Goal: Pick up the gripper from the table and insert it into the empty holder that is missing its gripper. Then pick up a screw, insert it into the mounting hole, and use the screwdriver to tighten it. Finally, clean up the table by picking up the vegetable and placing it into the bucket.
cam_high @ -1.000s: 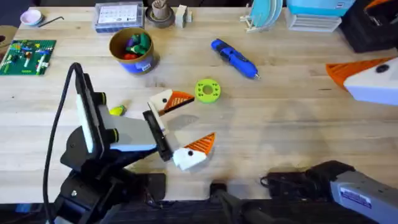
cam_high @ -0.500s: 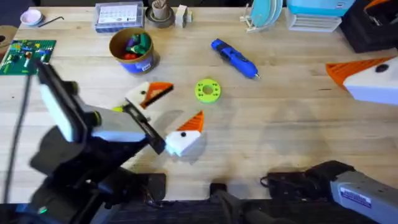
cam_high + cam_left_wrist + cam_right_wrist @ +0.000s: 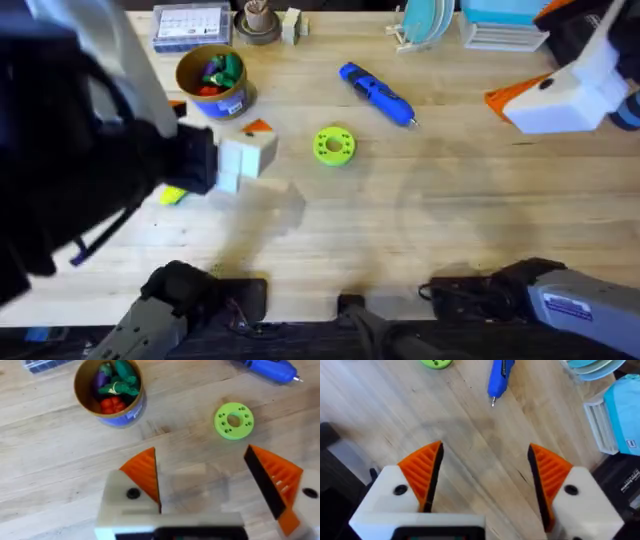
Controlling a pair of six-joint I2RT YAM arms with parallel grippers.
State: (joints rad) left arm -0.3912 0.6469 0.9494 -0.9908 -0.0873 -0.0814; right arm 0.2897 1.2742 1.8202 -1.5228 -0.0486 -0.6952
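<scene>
My left gripper is raised over the table with its jaws spread wide and nothing between them, I judge to line up on the vegetable, which lies near the bucket. The right gripper is parked equally wide and empty, off beyond the screwdriver so the middle is free

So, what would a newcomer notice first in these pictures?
First, the left arm, large, dark and blurred, rising over the table's left side. Next, the blue screwdriver lying toward the far middle, with the bright green disc nearer, and the bucket of colourful toys far left.
</scene>
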